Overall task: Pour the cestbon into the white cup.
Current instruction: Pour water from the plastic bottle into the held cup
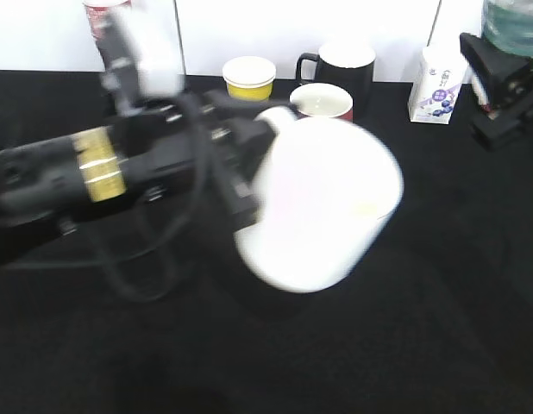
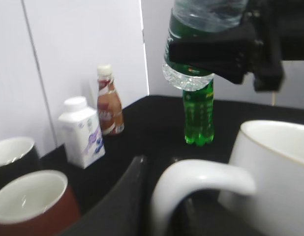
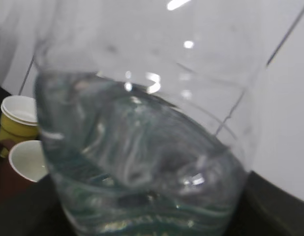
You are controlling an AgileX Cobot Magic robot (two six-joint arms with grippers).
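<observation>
My left gripper (image 1: 245, 172) is shut on the loop handle of the white cup (image 1: 322, 203) and holds it above the table, close to the exterior camera. In the left wrist view the handle (image 2: 201, 179) sits between my fingers (image 2: 159, 169), with the cup's body to the right. My right gripper (image 1: 499, 86) is shut on the cestbon (image 1: 512, 26) and holds it high at the right. It also shows in the left wrist view (image 2: 226, 49), gripping the clear bottle with its green label (image 2: 179, 29) above and beyond the cup. The cestbon (image 3: 142, 147) fills the right wrist view, with water inside.
At the back stand a yellow paper cup (image 1: 249, 78), a black mug (image 1: 335, 62), a red-brown mug (image 1: 322, 102), a milk carton (image 1: 435, 86) and a red-labelled bottle (image 1: 107, 17). A green bottle (image 2: 198, 115) and a brown drink bottle (image 2: 108, 108) stand by the wall.
</observation>
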